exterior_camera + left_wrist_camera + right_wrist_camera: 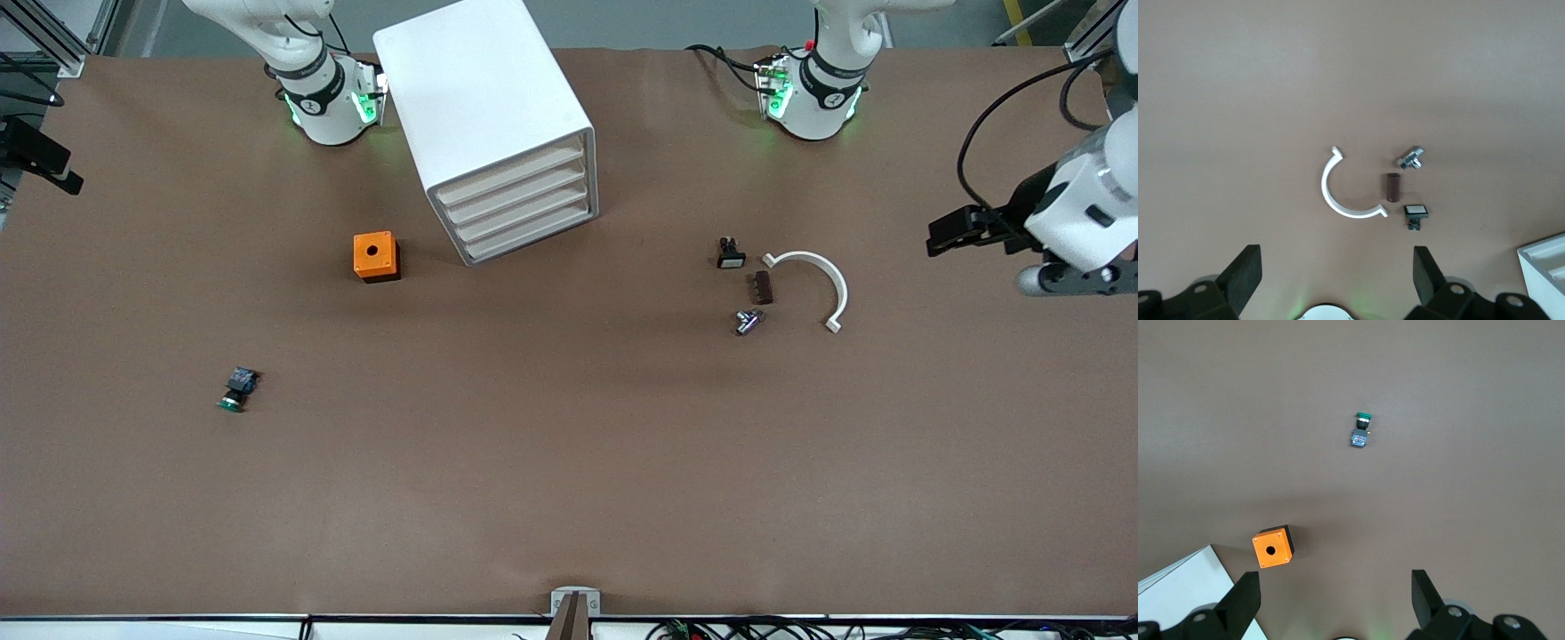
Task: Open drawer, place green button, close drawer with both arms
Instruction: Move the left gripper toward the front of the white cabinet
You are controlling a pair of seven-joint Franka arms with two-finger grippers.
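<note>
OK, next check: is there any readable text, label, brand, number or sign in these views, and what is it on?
No text can be read in any view.
Black rings on the two arm bases: small white marks, too small to read.
Cabinet, orange box, button, white curved piece and the small parts beside it: no lettering visible.

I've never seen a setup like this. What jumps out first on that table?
The tall white four-drawer cabinet stands between the arms' bases, all drawers shut. Beside it, toward the right arm's end, sits a bright orange box. The tiny green-capped button lies alone, nearer the front camera than that box.
</note>
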